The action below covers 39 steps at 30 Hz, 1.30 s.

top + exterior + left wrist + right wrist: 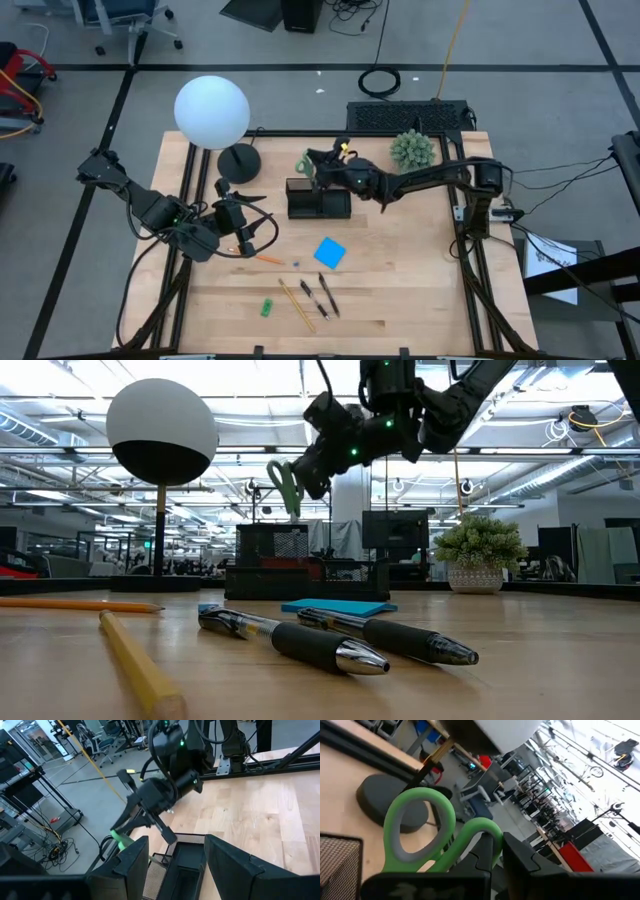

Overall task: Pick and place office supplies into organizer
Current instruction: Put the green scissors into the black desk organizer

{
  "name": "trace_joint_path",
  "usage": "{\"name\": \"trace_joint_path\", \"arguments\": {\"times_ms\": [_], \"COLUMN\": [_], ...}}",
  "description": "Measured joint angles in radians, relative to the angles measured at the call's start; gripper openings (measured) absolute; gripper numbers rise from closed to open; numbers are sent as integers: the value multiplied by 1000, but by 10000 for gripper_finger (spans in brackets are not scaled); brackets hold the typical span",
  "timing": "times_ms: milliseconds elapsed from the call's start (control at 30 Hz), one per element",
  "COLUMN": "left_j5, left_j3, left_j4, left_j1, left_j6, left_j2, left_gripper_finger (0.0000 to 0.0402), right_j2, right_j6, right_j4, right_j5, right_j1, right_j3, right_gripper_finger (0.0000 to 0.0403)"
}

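The right gripper hung above the organizer's far left corner, jaws clamped on the green-handled scissors, handles protruding left. The left gripper, jaws half open and empty, waited left.

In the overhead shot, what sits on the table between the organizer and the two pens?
The blue sticky pad lies between the organizer and the pens; otherwise bare wood. The high view shows it.

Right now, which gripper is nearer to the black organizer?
Right. The right gripper hangs just above the organizer, at its far left corner, shut on the green-handled scissors. The left gripper, open, is off to the organizer's left, above the table.
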Motion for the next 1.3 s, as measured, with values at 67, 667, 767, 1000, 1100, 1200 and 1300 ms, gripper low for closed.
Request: {"name": "trace_joint_path", "arguments": {"times_ms": [67,667,767,1000,1100,1200,1300], "left_j5": [0,0,0,0,0,0,0], "left_j3": [0,0,0,0,0,0,0], "left_j4": [0,-2,-2,-3,-3,-3,-3], "left_j1": [0,0,0,0,0,0,0], "left_j6": [0,0,0,0,0,0,0], "left_j2": [0,0,0,0,0,0,0], "left_gripper_finger": [195,195,195,195,195,195,195], "right_j2": [5,50,48,48,48,48,48], "right_j6": [5,24,26,50,74,85,81], "right_j4": [-8,53,53,29,39,41,40], "right_j5": [0,1,0,-1,-39,-80,-82], "right_j1": [0,0,0,0,0,0,2], "right_j3": [0,-1,-1,-1,-1,-1,-1], "right_gripper_finger": [14,14,14,28,19,10,18]}}
